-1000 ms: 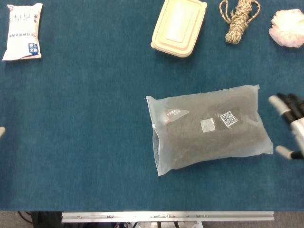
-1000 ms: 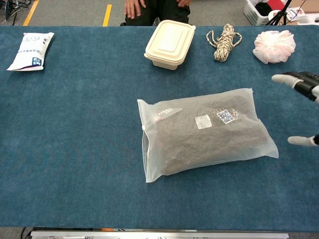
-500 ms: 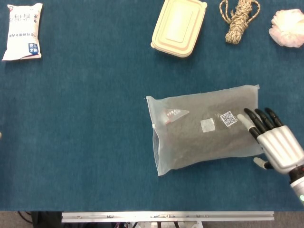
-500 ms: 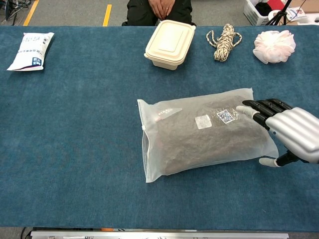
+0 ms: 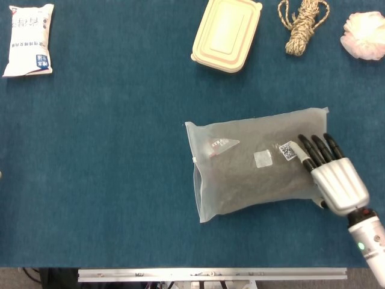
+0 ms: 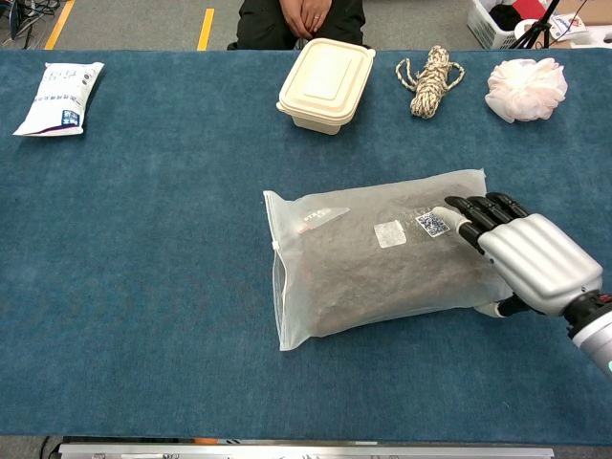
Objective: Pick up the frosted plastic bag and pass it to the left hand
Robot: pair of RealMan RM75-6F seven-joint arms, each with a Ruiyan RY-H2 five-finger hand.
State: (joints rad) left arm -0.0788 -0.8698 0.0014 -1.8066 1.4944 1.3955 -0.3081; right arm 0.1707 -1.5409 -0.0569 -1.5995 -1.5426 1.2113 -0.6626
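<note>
Robot test lab or demo workspace. Evidence: one long table [image 6: 143, 287] covered in blue felt-like cloth, with a metal rail [image 5: 210, 274] along its near edge. Unrelated household items are set out in a row well beyond the fingers [image 6: 469, 208] of the robot's hand [image 6: 526, 258]: a lidded food box [image 6: 326, 84], a coil of rope [image 6: 428, 80], a white bath puff [image 6: 525, 89], a white packet [image 6: 59, 98]. Behind the table: grey floor with yellow tape lines [image 6: 206, 27], a seated person [image 6: 301, 17], a plastic crate [image 6: 505, 19].

A QR code label [image 5: 289, 150] sat on the frosted plastic bag [image 5: 258, 171]; print on the white packet [image 5: 28, 40] was too small to read.
</note>
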